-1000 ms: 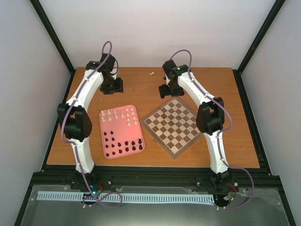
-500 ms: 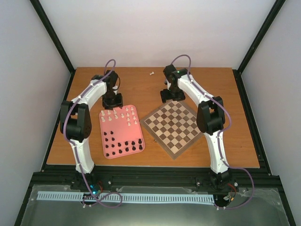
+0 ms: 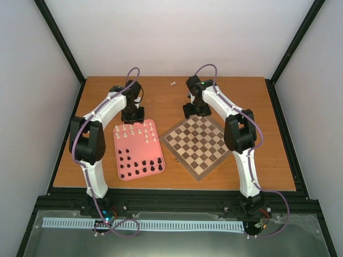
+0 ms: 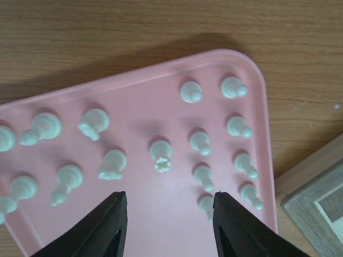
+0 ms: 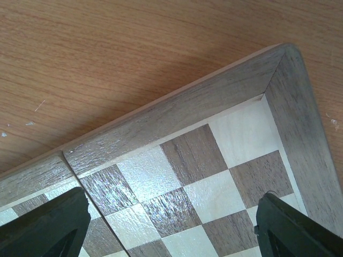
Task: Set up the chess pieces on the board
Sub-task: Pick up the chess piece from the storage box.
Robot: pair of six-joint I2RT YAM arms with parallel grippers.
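Observation:
The cream-white chess pieces (image 3: 136,131) stand on the far half of a pink tray (image 3: 134,149), and the black ones (image 3: 140,166) on its near half. My left gripper (image 3: 132,114) hangs over the tray's far edge. In the left wrist view it (image 4: 170,201) is open above bare pink tray (image 4: 139,107), with a white pawn (image 4: 206,203) just inside its right finger. The board (image 3: 198,144) lies bare, turned like a diamond. My right gripper (image 3: 194,110) is wide open over the board's far corner (image 5: 177,107), holding nothing (image 5: 171,214).
One white piece (image 3: 173,83) lies alone on the wooden table near the back edge. The board's corner (image 4: 316,198) sits close beside the tray's right rim. Black frame posts rise at the table's back corners.
My left arm has swung right and nearer, from the back left of the table to the tray's far edge, with its jaws narrowing. The right gripper has barely shifted at the board's far corner.

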